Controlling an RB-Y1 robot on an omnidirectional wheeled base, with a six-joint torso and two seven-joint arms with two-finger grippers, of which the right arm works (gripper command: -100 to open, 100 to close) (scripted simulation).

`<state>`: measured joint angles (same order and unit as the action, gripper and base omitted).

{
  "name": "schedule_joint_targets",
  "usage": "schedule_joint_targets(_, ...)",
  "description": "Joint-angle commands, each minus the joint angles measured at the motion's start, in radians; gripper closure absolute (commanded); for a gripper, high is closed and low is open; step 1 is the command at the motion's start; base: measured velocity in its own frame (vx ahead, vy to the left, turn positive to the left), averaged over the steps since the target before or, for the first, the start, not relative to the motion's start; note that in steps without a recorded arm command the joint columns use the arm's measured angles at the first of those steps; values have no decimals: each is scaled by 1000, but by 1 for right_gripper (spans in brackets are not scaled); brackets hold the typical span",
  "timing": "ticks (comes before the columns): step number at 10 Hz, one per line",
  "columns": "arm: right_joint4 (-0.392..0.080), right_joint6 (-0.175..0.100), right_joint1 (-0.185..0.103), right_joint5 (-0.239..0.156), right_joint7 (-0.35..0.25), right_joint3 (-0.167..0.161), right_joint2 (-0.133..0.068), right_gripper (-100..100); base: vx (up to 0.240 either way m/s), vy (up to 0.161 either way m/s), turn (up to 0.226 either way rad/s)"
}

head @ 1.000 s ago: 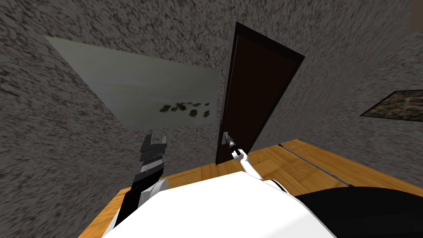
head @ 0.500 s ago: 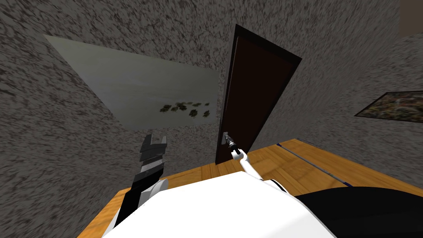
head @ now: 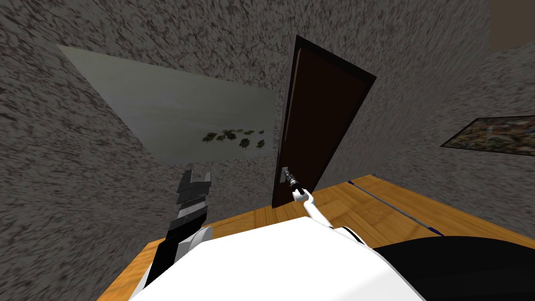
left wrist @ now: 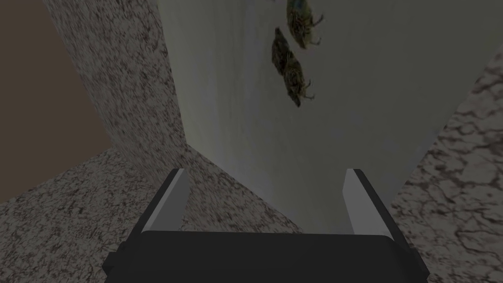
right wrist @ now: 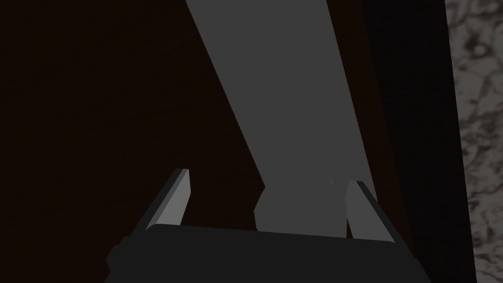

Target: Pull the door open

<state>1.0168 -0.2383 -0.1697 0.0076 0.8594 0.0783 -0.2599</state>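
- Now at the grasp step: right gripper (head: pixel 289 177) spread wide around the handle (right wrist: pixel 294 123) of the door (head: pixel 324 115), not clamped.
- Next: shut on handle, pull back.
- Left gripper (left wrist: pixel 265 173) spread, empty.

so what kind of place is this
Probably a room or hall in a house: a dark door set in a speckled grey wall, a wood floor, and a big picture hung beside the door.

text: none readable | labels: none | numbers: none | signs: none
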Motion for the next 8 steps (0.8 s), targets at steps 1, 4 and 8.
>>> schedule_joint_targets(1,-14,10,2,-50,-4,16,-15,100,-19,2,-20)
schedule_joint_targets(4,-14,43,2,-127,-11,7,-19,100,-2,1,-25)
schedule_joint_targets(8,-13,77,1,-232,-18,-4,-24,100,-8,8,-23)
